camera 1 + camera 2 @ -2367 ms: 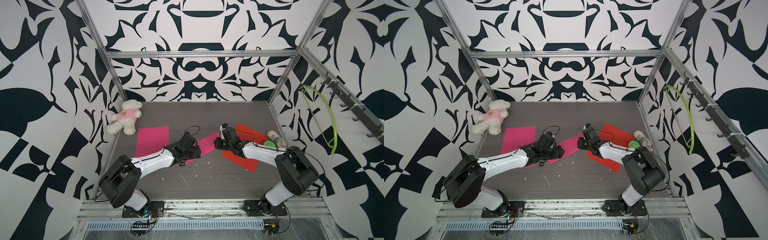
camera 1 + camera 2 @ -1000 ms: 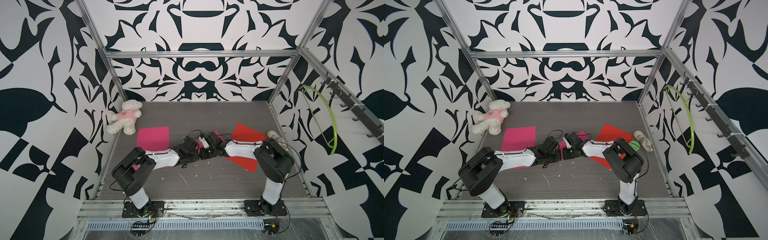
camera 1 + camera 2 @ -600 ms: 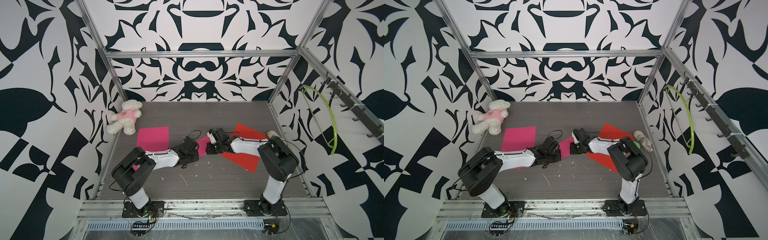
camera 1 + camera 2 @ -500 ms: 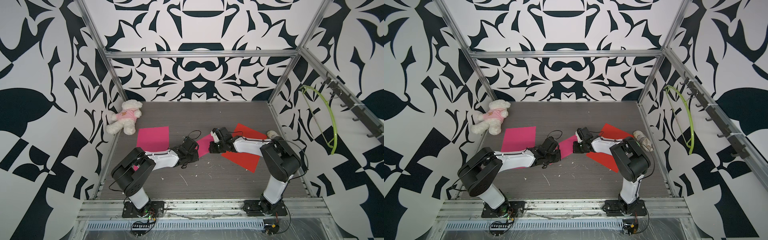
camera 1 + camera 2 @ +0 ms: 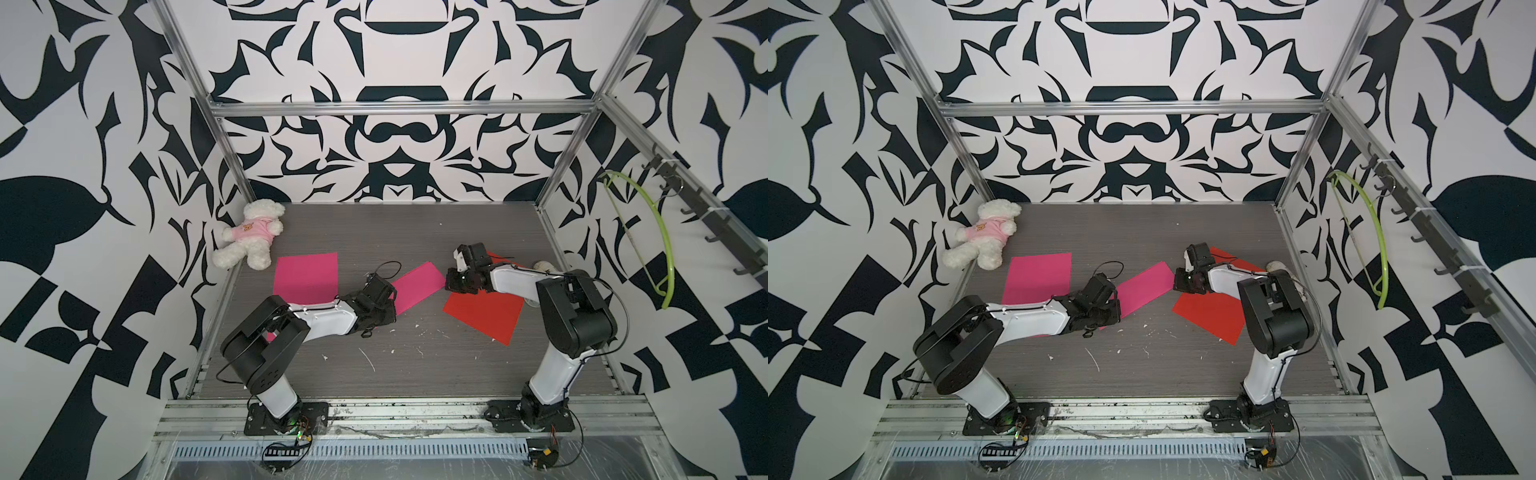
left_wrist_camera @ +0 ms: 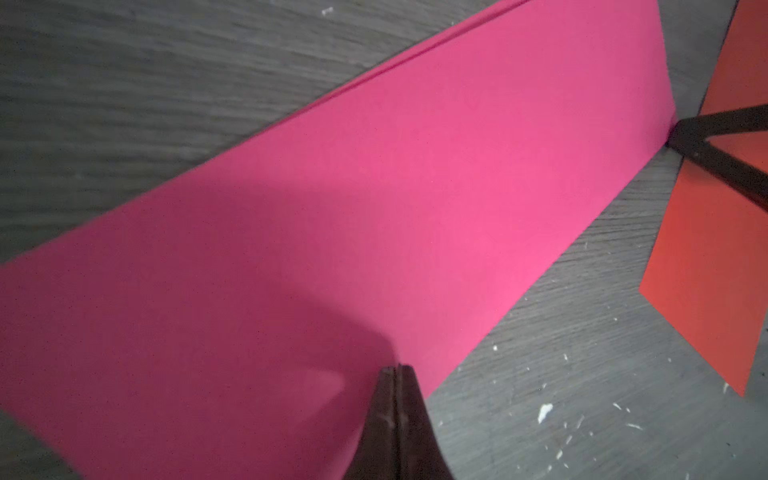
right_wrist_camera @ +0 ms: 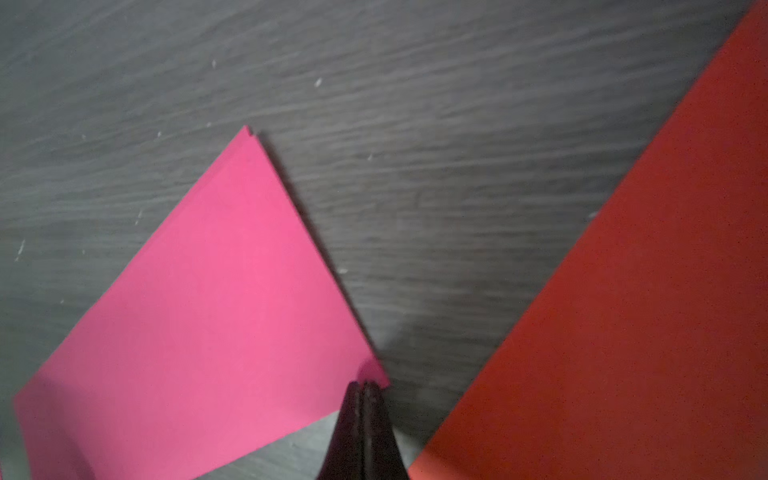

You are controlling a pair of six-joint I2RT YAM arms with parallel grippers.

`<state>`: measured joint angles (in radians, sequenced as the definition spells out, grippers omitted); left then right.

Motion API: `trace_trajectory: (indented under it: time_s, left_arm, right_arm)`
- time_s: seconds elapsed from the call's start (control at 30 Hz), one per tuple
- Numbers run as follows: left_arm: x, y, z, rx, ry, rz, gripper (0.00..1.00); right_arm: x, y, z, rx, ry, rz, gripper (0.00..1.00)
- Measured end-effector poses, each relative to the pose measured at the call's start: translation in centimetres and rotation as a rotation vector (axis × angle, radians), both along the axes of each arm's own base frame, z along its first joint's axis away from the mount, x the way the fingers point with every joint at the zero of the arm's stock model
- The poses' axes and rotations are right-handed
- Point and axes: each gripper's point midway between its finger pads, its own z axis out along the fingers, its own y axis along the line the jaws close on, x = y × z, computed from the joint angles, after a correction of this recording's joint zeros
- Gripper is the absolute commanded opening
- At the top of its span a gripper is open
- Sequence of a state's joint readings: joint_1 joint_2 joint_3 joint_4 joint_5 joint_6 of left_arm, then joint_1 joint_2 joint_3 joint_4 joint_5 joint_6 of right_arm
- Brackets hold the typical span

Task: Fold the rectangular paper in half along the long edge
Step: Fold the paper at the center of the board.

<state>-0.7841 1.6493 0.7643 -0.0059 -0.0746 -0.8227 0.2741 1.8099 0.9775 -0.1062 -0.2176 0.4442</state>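
Note:
The pink rectangular paper [image 5: 417,284] lies folded as a narrow slanted strip in the middle of the table, also in a top view [image 5: 1144,286]. In the left wrist view its two layers [image 6: 415,54] show as a double line along the far long edge. My left gripper [image 6: 395,368] is shut, tips pressed on the paper close to its near long edge at the strip's left end [image 5: 380,307]. My right gripper [image 7: 365,384] is shut, its tip resting on the strip's right near corner [image 5: 451,286]; it also shows in the left wrist view [image 6: 673,139].
A flat red sheet [image 5: 484,309] lies right of the strip, under my right arm. A flat pink sheet [image 5: 305,276] lies to the left, a white teddy bear [image 5: 249,235] in the back left corner. A green hanger [image 5: 660,249] hangs on the right wall. White crumbs [image 5: 368,359] dot the front.
My right gripper has slid rightward along the strip's near edge, from beside the left gripper to the right corner. My left gripper has stayed put on the paper.

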Motion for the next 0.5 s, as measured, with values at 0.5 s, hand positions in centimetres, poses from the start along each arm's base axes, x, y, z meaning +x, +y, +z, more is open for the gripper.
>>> trace_trajectory:
  time_s: [0.5]
  left_arm:
    - [0.0, 0.5, 0.0, 0.017, -0.002, 0.002, 0.02]
  right_arm:
    - [-2.5, 2.6, 3.5, -0.061, -0.079, 0.105, 0.25]
